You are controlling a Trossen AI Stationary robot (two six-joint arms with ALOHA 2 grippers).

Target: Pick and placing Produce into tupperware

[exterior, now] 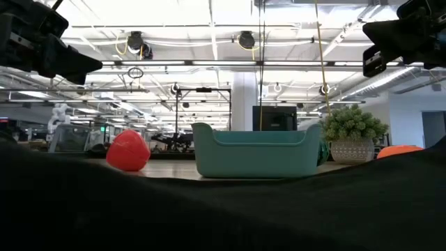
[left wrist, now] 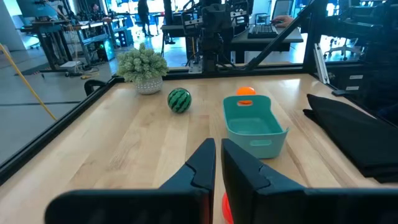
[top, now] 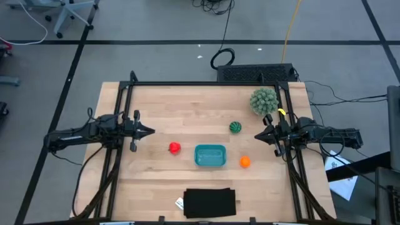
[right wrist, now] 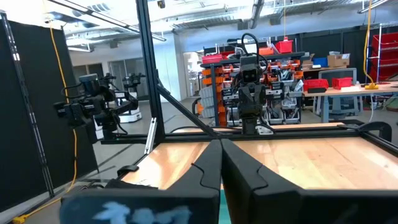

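Note:
The teal tupperware (top: pixel 210 155) sits on the table near its front middle, also seen in the low view (exterior: pixel 256 151) and left wrist view (left wrist: pixel 254 124). The red piece (top: pixel 174 147) lies just left of it. The orange ball (top: pixel 245 161) rests to its right, and the green striped ball (top: pixel 235 127) lies beyond it toward the far right. My left gripper (top: pixel 150 131) hovers shut over the table's left part, left of the red piece. My right gripper (top: pixel 257 135) hovers shut at the right, between the green and orange balls. In both wrist views the fingers (left wrist: pixel 217 168) (right wrist: pixel 221 168) hold nothing.
A large pale green potted plant (top: pixel 264 100) stands near the far right corner. A flat black rectangle (top: pixel 210 203) lies at the near edge. A black frame rail (top: pixel 200 83) runs along the far edge. Bare wood lies between the left gripper and the far edge.

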